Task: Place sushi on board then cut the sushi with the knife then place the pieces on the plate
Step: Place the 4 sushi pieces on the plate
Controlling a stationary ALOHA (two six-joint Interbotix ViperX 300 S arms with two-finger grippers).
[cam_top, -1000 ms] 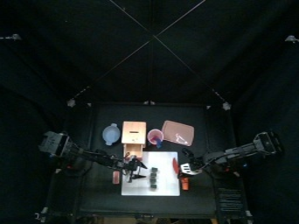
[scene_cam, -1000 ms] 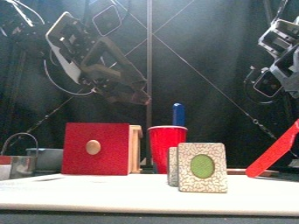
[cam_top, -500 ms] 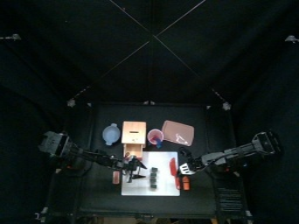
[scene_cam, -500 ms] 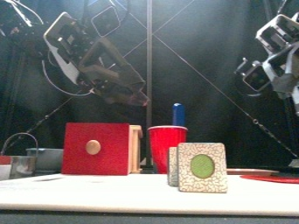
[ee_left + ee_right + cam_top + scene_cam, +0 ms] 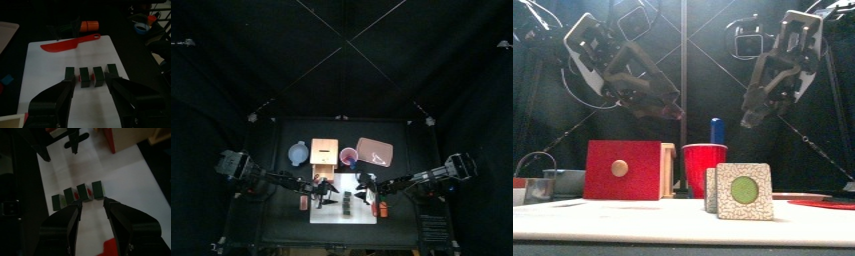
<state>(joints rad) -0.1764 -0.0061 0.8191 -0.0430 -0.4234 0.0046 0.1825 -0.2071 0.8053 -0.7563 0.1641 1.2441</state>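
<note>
Currently both grippers hang empty above the white cutting board (image 5: 47,65), jaws spread wide: the left gripper (image 5: 91,82) over its left half, the right gripper (image 5: 93,205) over its right. The sushi roll (image 5: 90,76), four dark green blocks in a row, lies on the board below and between them. The red knife (image 5: 67,45) lies on the board's right side.

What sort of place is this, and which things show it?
Probably a robot lab booth staged as a toy kitchen: black curtains, two robot arms, and a white cutting board holding toy sushi and a red toy knife.
</note>
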